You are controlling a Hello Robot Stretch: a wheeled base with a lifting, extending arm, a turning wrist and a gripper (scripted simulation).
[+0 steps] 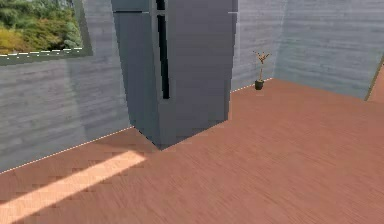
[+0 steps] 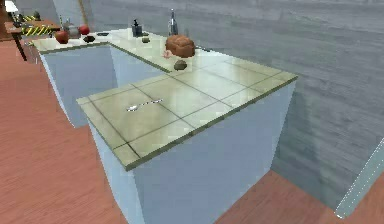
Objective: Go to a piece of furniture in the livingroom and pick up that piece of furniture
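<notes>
Livingroom furniture is, as I judge it, somewhere else in the house, for these surroundings read as a kitchen. In the forward view a tall grey double-door refrigerator (image 1: pixel 175 65) stands against the grey plank wall (image 1: pixel 60 100). A small potted plant (image 1: pixel 261 72) sits in the far corner, and bare reddish wooden floor (image 1: pixel 280 150) lies ahead. In the arm side view a pale-blue bench with a cream tiled top (image 2: pixel 200 95) runs away in an L. It carries a brown rounded loaf-like lump (image 2: pixel 180 45), two red round fruits (image 2: pixel 62 36) and a thin silvery utensil (image 2: pixel 145 103). I cannot tell the claw's state. The task looks barely begun: finding the livingroom, approaching a piece of furniture and picking it up are all left.
</notes>
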